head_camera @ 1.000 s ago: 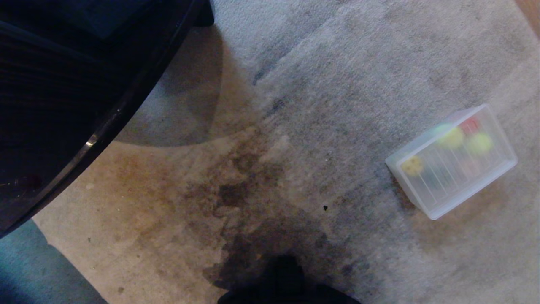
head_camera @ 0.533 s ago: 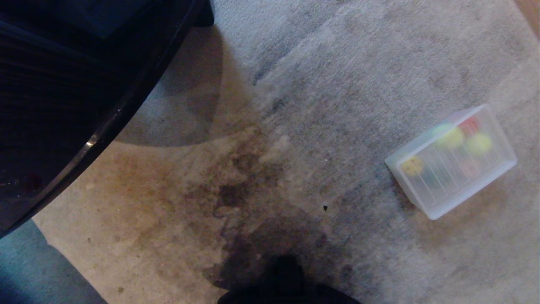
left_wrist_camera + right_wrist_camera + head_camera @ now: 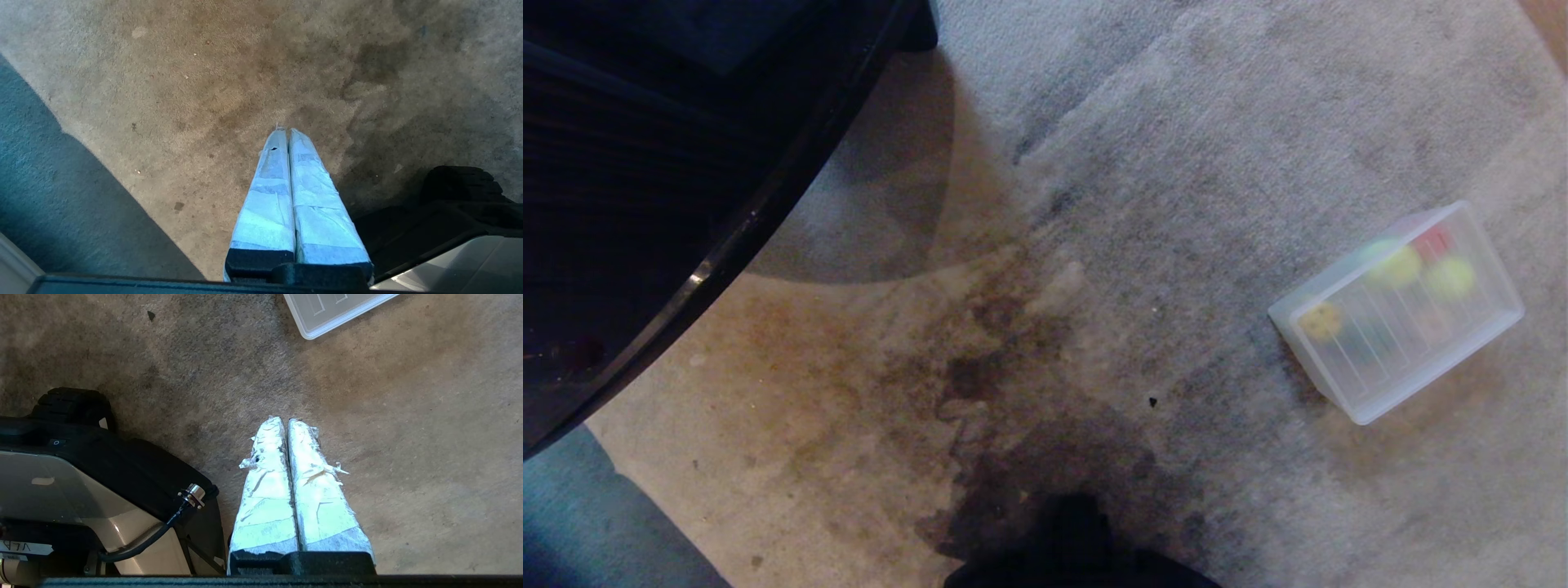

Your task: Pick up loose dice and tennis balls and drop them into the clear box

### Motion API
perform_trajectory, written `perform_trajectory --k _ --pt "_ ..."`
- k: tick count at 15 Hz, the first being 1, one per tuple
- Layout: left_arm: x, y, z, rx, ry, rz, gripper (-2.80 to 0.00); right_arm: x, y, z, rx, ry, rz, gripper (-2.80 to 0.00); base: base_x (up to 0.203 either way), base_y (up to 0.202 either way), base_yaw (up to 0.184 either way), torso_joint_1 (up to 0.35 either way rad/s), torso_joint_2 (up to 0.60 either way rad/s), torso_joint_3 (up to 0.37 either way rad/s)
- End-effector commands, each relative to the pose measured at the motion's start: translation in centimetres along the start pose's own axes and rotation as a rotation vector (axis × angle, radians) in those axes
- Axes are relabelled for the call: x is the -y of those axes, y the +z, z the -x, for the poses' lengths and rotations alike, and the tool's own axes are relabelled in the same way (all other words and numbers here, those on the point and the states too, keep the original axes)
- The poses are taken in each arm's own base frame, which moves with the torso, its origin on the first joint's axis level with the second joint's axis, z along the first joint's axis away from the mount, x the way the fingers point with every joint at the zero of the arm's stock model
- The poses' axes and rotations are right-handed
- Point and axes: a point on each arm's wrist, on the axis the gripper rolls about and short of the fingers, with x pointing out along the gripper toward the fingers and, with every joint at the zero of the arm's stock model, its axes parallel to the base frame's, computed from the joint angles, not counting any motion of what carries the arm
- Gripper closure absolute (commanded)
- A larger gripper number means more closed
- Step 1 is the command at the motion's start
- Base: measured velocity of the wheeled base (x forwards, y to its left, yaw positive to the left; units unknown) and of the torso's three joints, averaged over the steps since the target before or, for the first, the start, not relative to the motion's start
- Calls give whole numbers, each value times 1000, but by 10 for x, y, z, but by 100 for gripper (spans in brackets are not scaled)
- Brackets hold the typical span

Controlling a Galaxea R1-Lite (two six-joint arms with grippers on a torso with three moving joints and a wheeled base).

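Now the frosted, round-cornered box (image 3: 1396,314) sits on stained carpet (image 3: 1094,245) well beyond the right gripper (image 3: 286,421), holding two fuzzy balls (image 3: 1395,265), a red die (image 3: 1432,242) and a yellow die (image 3: 1321,321). Both taped grippers, the left (image 3: 288,130) too, are clenched empty.

The left gripper (image 3: 288,131) points down with its taped fingers pressed together. The right gripper (image 3: 285,421) does too, holding nothing.

home-type rm: stained carpet (image 3: 980,359), dark furniture (image 3: 645,163)
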Motion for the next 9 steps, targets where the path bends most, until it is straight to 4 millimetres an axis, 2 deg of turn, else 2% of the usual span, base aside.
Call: perform_trajectory --k 1,6,9 --pt "0 0 0 0 0 -6 0 0 0 0 -4 1 1 0 0 0 0 0 0 0" --pt "0 0 0 -3 0 -4 0 0 0 0 -4 1 1 0 0 0 0 0 0 0" --pt "0 0 0 -3 0 -4 0 0 0 0 -4 1 1 0 0 0 0 4 2 113"
